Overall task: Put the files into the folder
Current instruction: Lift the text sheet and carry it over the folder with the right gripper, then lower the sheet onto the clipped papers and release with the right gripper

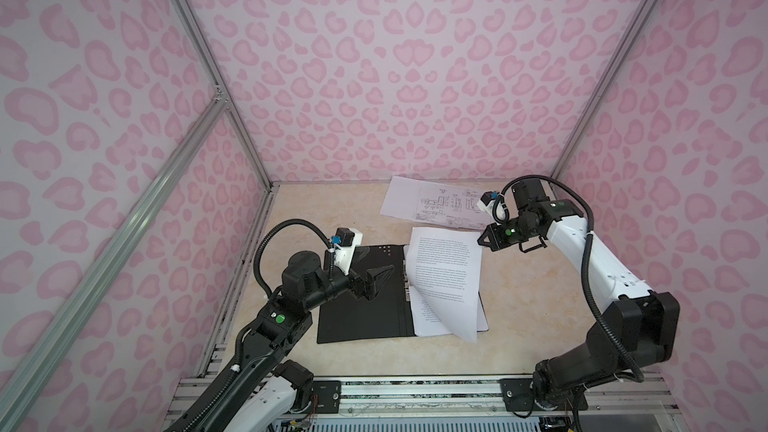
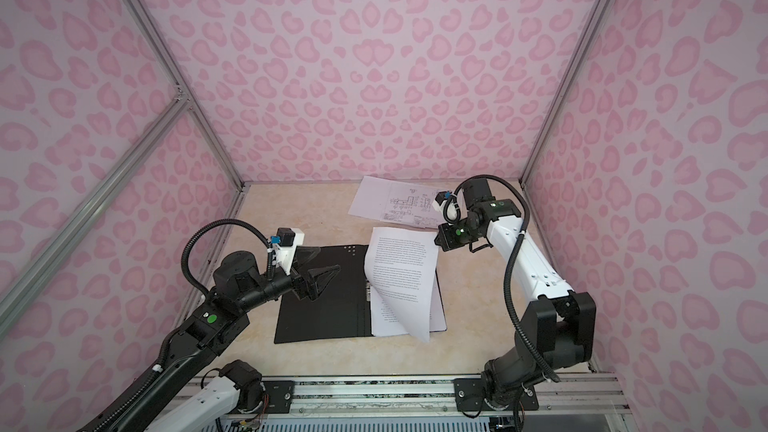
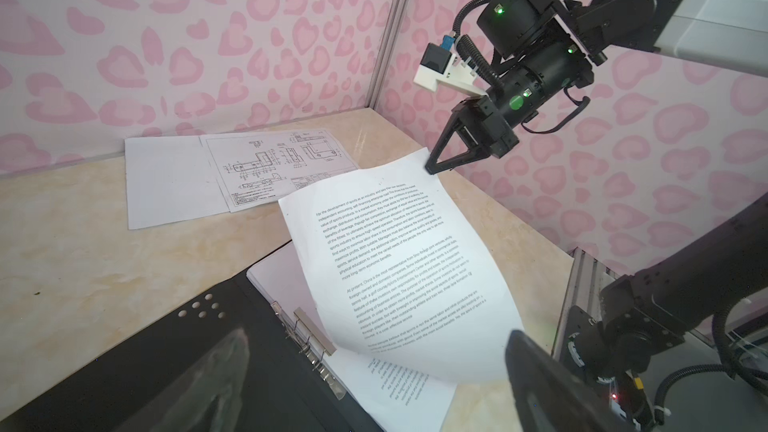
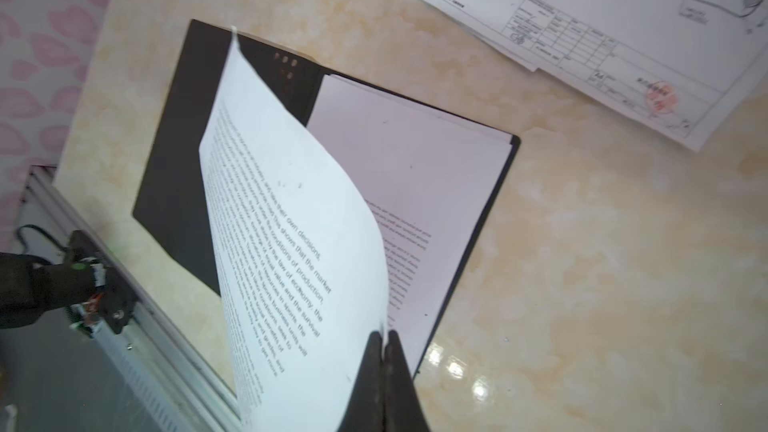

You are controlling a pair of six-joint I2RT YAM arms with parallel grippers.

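Two tools work over the pale surface [image 1: 332, 218] in both top views. The right tool [image 1: 483, 238], right of centre in the frame, is pinched tight on the upper right corner of one printed sheet [image 1: 442, 272]. The right wrist view shows its jaws pressed together on the paper's edge [image 4: 384, 338].

The printed sheet hangs curled, its held corner raised and its lower part sagging down to the stack of files [image 1: 428, 320]. That stack lies in the right half of the folder [image 1: 357, 313]. The folder lies open and flat at the centre of the frame, black inside up and its left half bare. A metal clip [image 3: 311, 334] sits along its spine.

The left tool [image 1: 379, 259] is over the bare left half, jaws spread wide and holding nothing.

Above the folder in the frame, near the back wall, a drawing sheet [image 1: 440, 205] lies flat on the surface. It overlaps a plain white sheet [image 1: 399, 197], and both lie apart from the folder
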